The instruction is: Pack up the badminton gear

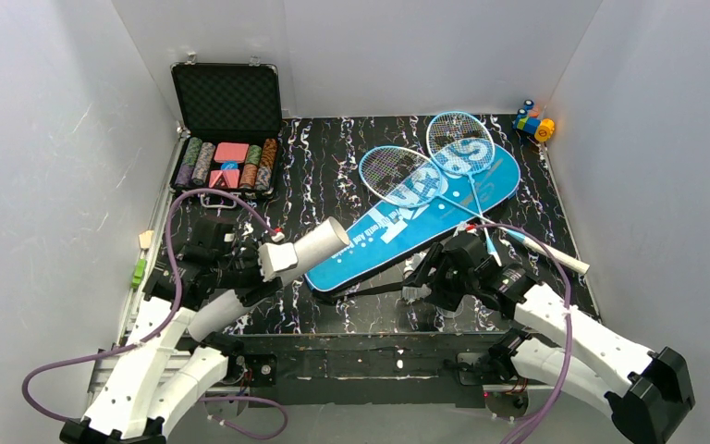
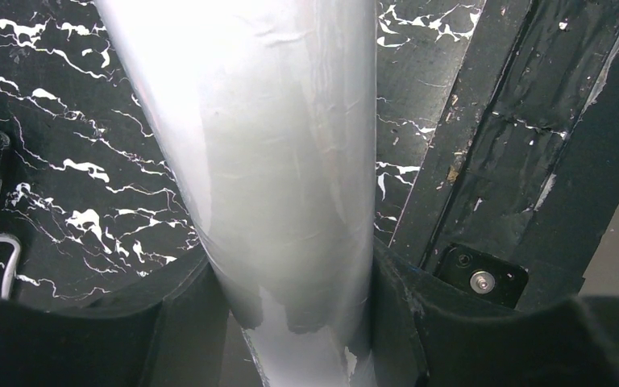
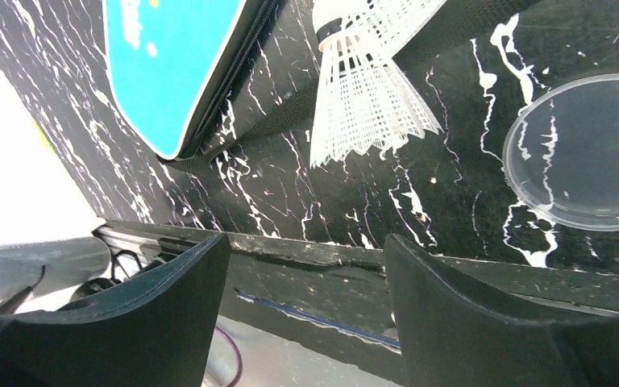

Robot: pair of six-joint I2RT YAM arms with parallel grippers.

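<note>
While the left gripper (image 1: 273,260) clamps the long white tube (image 1: 319,242) at the table's (image 1: 333,166) 8 o'clock, mouth tilted toward 2 o'clock, the right gripper (image 3: 306,282) hangs near 5 o'clock, jaws spread and empty, just short of a white shuttlecock (image 3: 367,105) and a clear lid (image 3: 588,153). Two blue-framed rackets (image 1: 397,176) lie across the blue bag (image 1: 379,242), centre to 1 o'clock.

Black case (image 1: 226,102) at far-left corner of bench (image 1: 324,176), lid upright, grey foam lining showing; rows of poker chips (image 1: 194,162) in tray, purple, green, brown; pink and red pieces (image 1: 230,154) in middle of tray; small coloured toy blocks (image 1: 533,122) at far-right corner, blue, yellow, orange; bench black with white veining; plain white walls (image 1: 46,139) around; small green piece (image 1: 138,271) and beige piece (image 1: 146,239) on left rail.
</note>
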